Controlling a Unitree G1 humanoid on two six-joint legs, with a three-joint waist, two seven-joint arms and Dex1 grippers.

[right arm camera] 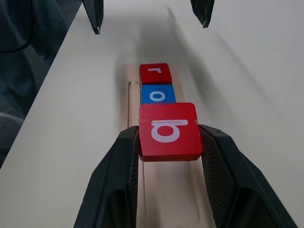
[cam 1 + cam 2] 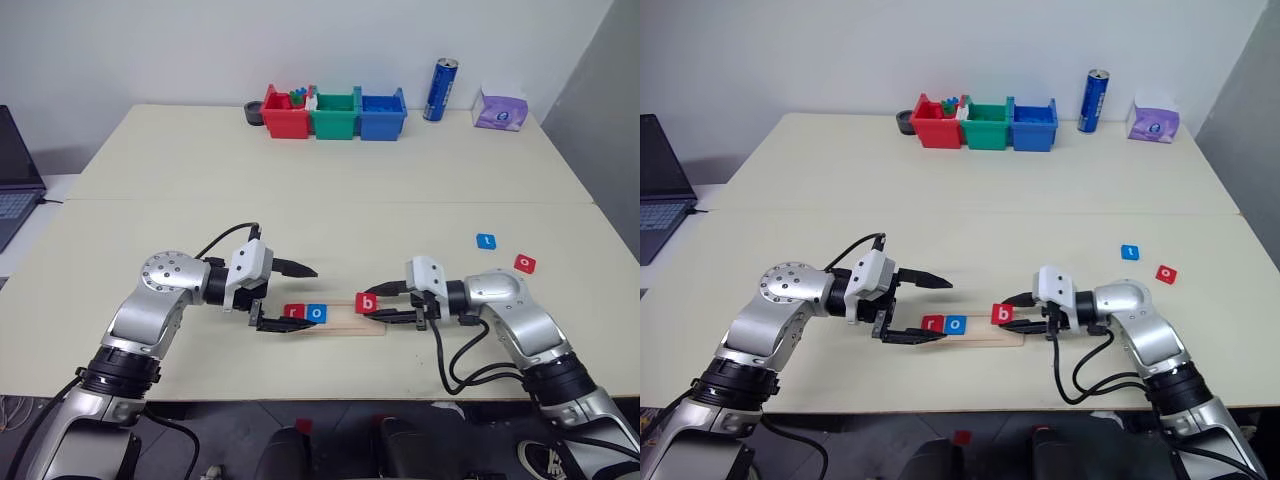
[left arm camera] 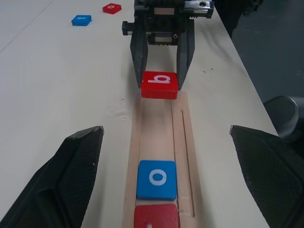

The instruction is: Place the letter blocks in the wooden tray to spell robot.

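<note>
Nearest the head camera: two arms low over the front edge of a pale table, grippers facing each other along the wooden tray.

Largest to smallest from there. Left gripper spread wide at the tray's left end, one finger above and one below, nothing between the fingers. Right gripper pinching the red b block by two opposite edges, over the tray toward its right end, apart from the two seated tiles; whether touching the wood or just above it, hard to say.

Wooden tray lying lengthwise between the two grippers, near the table's front edge. Holds the red r block at the left end and the blue o block touching it on the right; rest of the groove bare up to the b.

At the far edge, well apart from the tray: red bin, green bin and blue bin side by side, touching. Small coloured pieces showing above the rim where red meets green; contents otherwise hidden. Blue can upright and a purple tissue pack to their right.

Loose on the table, beyond the right arm: blue t block and red o block, near each other, flat, letters up.
</note>
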